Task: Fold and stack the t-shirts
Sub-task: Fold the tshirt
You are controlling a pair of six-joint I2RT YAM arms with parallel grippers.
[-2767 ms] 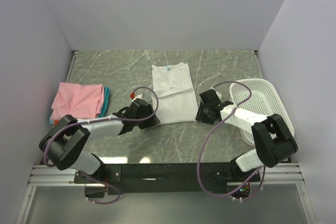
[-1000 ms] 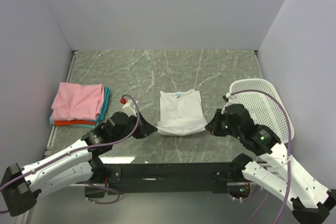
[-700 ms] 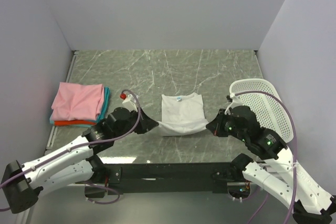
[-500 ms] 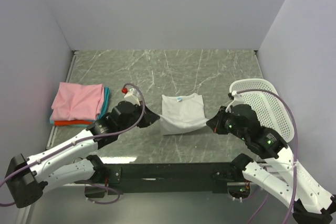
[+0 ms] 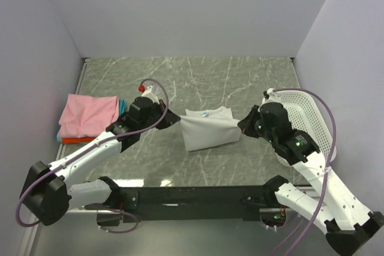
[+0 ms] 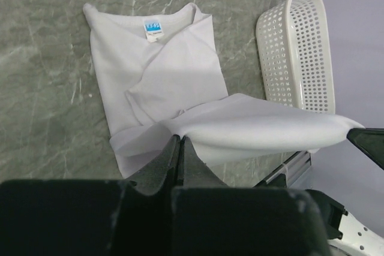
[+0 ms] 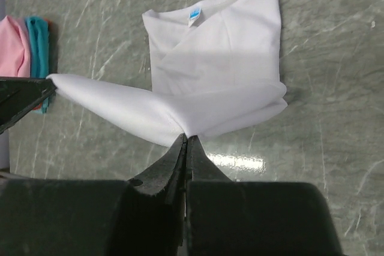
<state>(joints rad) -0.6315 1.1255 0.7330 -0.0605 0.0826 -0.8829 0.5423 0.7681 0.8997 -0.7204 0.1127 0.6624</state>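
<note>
On the grey marbled tabletop (image 5: 198,76), we're holding the soft white cloth t-shirt (image 5: 207,131) up by its near edge. Left gripper (image 6: 180,143) and right gripper (image 7: 186,141) are each clenching one corner.

white t-shirt (image 5: 207,131) mid-table, near hem lifted, pink t-shirt (image 5: 89,114) atop folded stack (image 5: 75,140), left
</note>
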